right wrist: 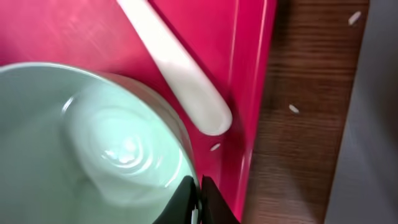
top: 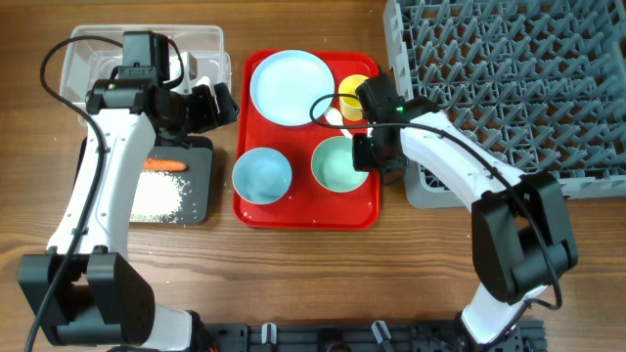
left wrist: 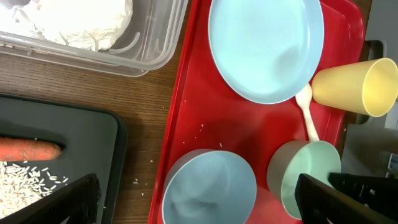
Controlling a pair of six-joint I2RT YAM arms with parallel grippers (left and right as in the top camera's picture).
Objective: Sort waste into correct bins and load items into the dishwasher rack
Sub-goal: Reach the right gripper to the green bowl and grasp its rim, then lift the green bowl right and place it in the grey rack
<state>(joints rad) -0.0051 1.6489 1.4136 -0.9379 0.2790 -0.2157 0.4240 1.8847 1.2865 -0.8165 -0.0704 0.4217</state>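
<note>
Overhead and both wrist views, read left to right.

- Clear tub (top: 73,59) sat at far left rear. The white tissue (left wrist: 74,22) lay inside it, partly under the left arm in the overhead view.
- Black tray (top: 201,186) stood just in front of the tub. It held the carrot (top: 164,164) lying crosswise, with a patch of rice grains (top: 156,200) in front of the carrot.
- Left gripper (top: 225,105) hung over the strip of table (top: 293,284) between the two bins and the red tray. Its jaws were spread wide and nothing was between them.
- Red tray (top: 305,217) sat at centre. The light blue plate (top: 291,88) was at its rear left and the light blue bowl (top: 261,176) at front left, upright and apart from the plate.
- White spoon (left wrist: 306,112) lay on the red tray between the plate and the green bowl, beside the yellow cup (top: 354,96). The cup stood upright at the tray's rear right corner with its mouth facing up.
- Pale green bowl (top: 335,163) was upright at the tray's front right, with its base on the tray.
- Right gripper (right wrist: 198,202) was at the bowl's right rim. The jaws were drawn narrow, one finger inside the rim and one outside, pinching the wall.
- A few stray rice grains lay on the tray edge and on the bare wood beside it.
- Dishwasher rack (top: 509,88) filled the right rear. No dishes were in the part in view, and its near corner was just beside the red tray.
</note>
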